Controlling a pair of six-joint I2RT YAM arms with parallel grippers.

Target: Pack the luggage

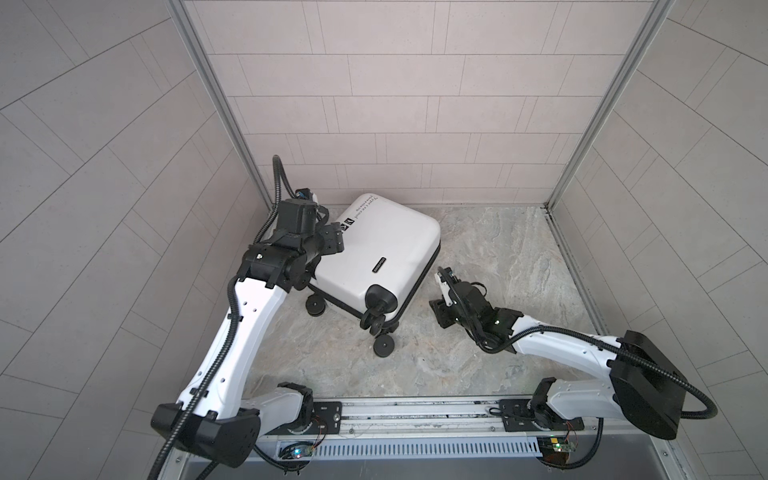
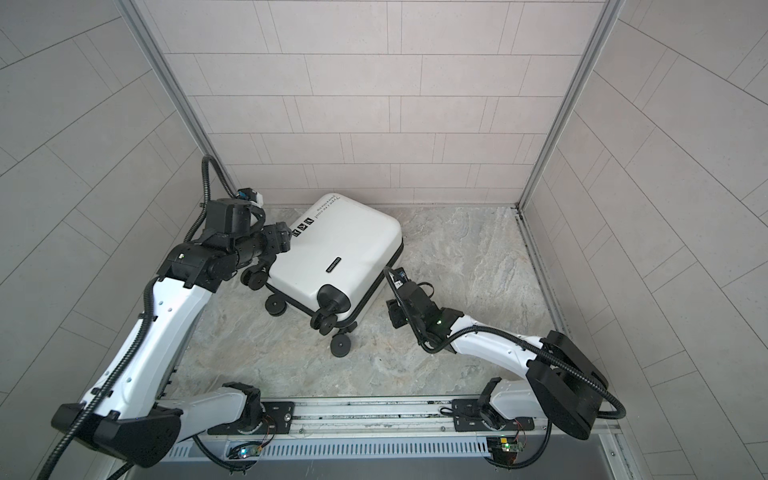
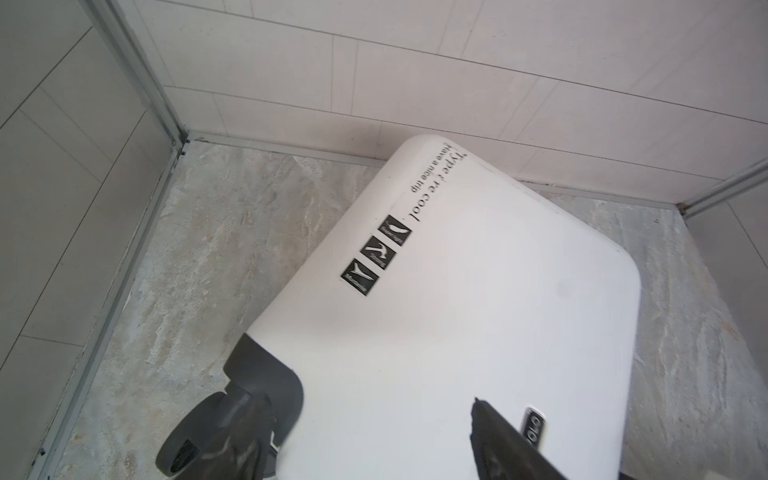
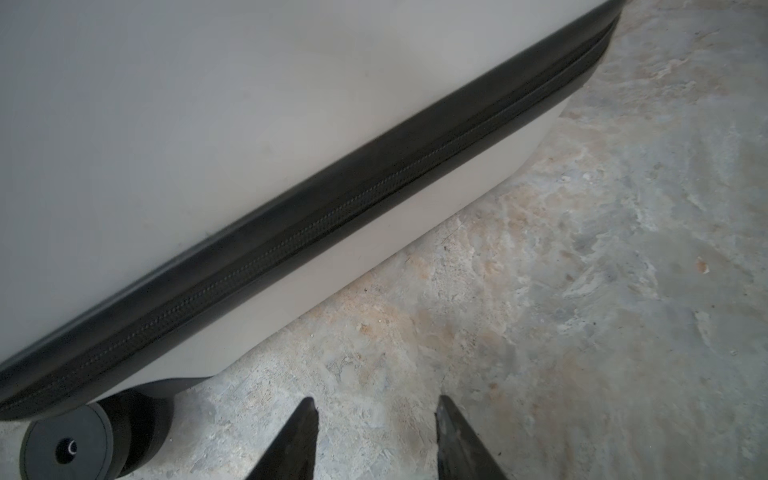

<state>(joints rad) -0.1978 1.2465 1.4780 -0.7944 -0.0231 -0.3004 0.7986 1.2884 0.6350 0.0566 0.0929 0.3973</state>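
Observation:
The luggage [image 1: 382,253] [image 2: 345,249] lies flat and closed on the stone-patterned floor, turned diagonally, with its white shell up and its lettering and square stickers [image 3: 376,253] showing. Its black zipper band [image 4: 374,178] runs closed along the side. My left gripper [image 1: 330,240] [image 2: 279,239] [image 3: 368,401] hovers open over the shell near the wheel-end corner, holding nothing. My right gripper [image 1: 436,297] [image 2: 392,307] [image 4: 376,400] is open low over bare floor, just beside the zipper side, apart from it.
Black spinner wheels [image 1: 382,347] [image 4: 66,449] stick out of the luggage's near end. Tiled walls with metal corner posts [image 1: 232,137] close in the back and both sides. The arms' base rail [image 1: 415,411] runs along the front edge.

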